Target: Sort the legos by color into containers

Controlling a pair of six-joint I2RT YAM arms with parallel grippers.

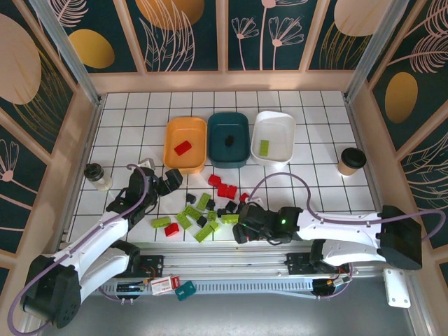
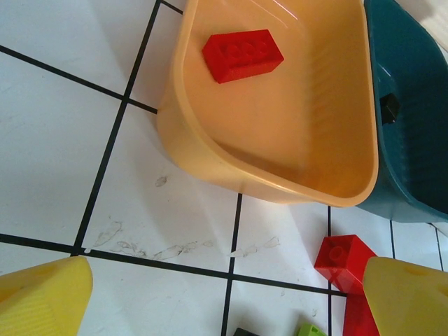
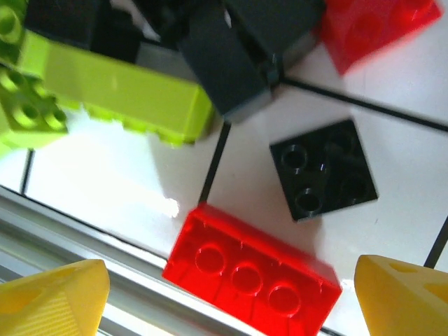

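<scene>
Where the left arm reaches in, the left gripper (image 1: 168, 183) hovers just short of the shallow orange plastic tub (image 1: 192, 129), yellow fingers (image 2: 42, 301) spread wide around nothing. One red plastic brick (image 1: 183, 148) lies in that tub; the dark teal plastic tub (image 1: 228, 120) alongside holds a small black brick (image 1: 228, 138). Loose red, lime green and black bricks (image 1: 203, 210) litter the white tiled table (image 1: 126, 126) — the right gripper (image 1: 245, 222) sits low at their right edge, fingers parted, a loose red brick (image 3: 252, 280) between the tips, not pinched. Rightmost, the white plastic tub (image 1: 276, 124) holds one lime green brick (image 1: 264, 148).
</scene>
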